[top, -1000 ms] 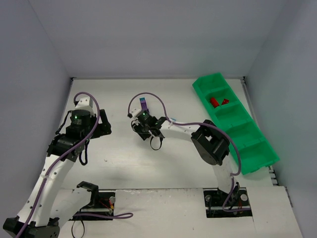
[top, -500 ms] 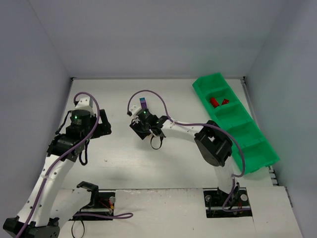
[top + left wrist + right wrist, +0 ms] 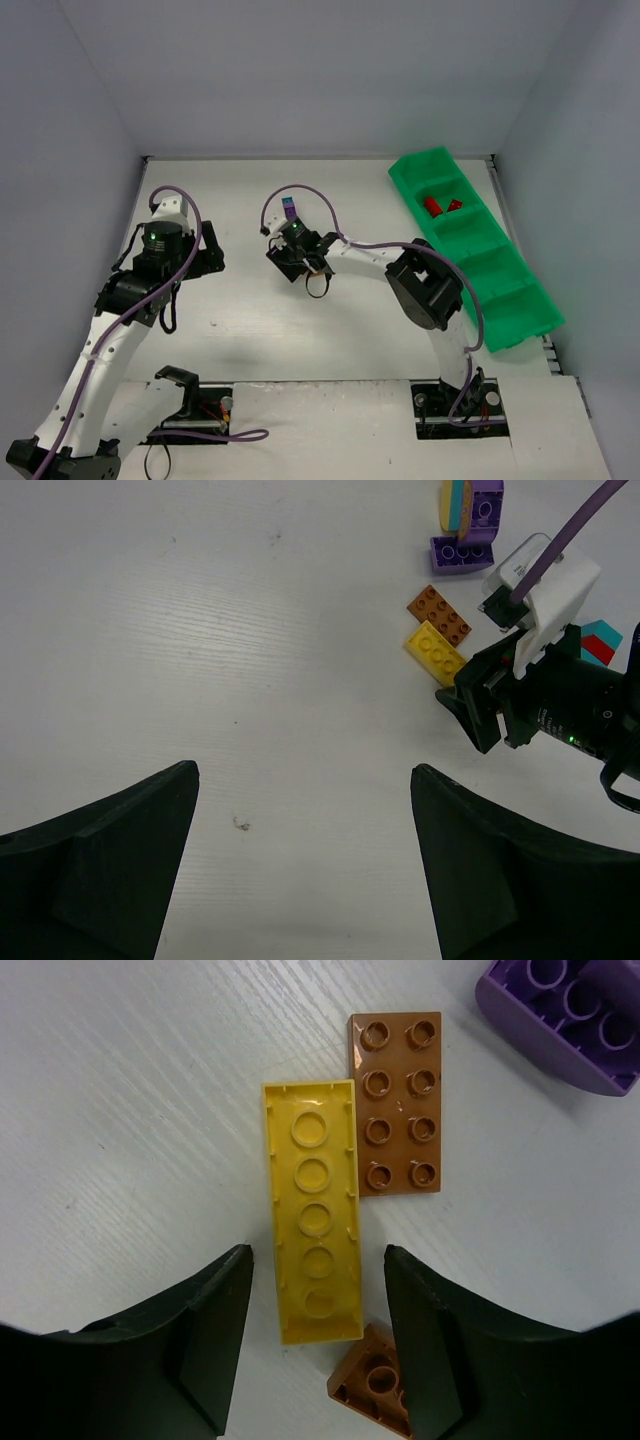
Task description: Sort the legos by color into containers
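Long brick (image 3: pixel 312 1225) beside studded plate (image 3: pixel 398 1103), tray (image 3: pixel 492 268) rightward

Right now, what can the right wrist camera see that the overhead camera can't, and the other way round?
Only the right wrist view: a yellow brick lying between the fingers of the open right gripper, a brown brick alongside it, and a smaller brown piece. Only the overhead view: the green tray with red bricks in its second compartment from the far end, and the left arm. Both: the purple brick and the white table.

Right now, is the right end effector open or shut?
Open: the right end effector straddles the yellow brick, gaps on both sides.
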Available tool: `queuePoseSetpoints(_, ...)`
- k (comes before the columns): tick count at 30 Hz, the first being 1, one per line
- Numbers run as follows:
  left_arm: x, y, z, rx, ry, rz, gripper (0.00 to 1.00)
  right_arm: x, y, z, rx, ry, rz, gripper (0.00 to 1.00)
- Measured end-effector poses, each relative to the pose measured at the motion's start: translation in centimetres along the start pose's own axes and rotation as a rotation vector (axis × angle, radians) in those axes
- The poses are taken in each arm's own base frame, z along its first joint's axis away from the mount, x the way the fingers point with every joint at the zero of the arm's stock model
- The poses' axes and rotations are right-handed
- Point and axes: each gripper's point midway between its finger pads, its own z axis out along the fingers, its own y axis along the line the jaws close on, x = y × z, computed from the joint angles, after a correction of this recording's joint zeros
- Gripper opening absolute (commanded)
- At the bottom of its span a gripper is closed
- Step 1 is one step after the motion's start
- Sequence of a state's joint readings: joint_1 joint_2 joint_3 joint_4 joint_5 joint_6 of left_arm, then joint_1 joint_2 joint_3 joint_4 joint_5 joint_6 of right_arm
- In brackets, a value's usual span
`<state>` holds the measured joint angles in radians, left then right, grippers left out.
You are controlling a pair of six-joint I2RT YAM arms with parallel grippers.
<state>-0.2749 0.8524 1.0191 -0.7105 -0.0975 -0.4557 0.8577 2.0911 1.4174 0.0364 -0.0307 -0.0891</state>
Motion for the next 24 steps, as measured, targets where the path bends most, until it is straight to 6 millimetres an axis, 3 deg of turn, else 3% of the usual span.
queuePoseSetpoints(2, 0.0, 0.0, 0.0, 0.000, 0.000, 0.001, 0.80, 0.3, 0.2, 0.3, -0.014, 0.007, 0.001, 0.43)
queuePoseSetpoints(5, 0.0, 0.0, 0.0, 0.000, 0.000, 0.002, 0.80, 0.1, 0.6, 0.4, -0.037, 0.002, 0.003, 0.23)
queuePoseSetpoints(6, 0.0, 0.0, 0.0, 0.000, 0.000, 0.002, 0.80, 0.1, 0.7, 0.4, -0.044, 0.002, 0.004, 0.11)
queuePoseSetpoints(8, 0.0, 0.0, 0.0, 0.000, 0.000, 0.002, 0.80, 0.1, 0.8, 0.4, -0.048, 0.002, 0.006, 0.02)
queuePoseSetpoints(15, 0.1, 0.0, 0.3, -0.003, 0.008, 0.004, 0.80, -0.2, -0.6, -0.8, 0.003, -0.011, 0.078, 0.00)
queuePoseSetpoints(17, 0.1, 0.0, 0.4, -0.004, 0.013, 0.005, 0.80, -0.3, -2.5, -2.4, 0.064, -0.031, 0.143, 0.00)
queuePoseSetpoints(19, 0.2, -0.1, 0.6, -0.003, 0.018, 0.006, 0.80, -0.6, -5.6, -4.6, 0.144, -0.063, 0.229, 0.00)
queuePoseSetpoints(22, 0.3, -0.2, 0.7, -0.001, 0.024, 0.006, 0.80, -1.0, -12.9, -9.2, 0.324, -0.148, 0.408, 0.00)
queuePoseSetpoints(24, 0.3, -0.3, 0.8, 0.003, 0.025, 0.006, 0.80, -0.3, -17.8, -12.5, 0.455, -0.198, 0.539, 0.00)
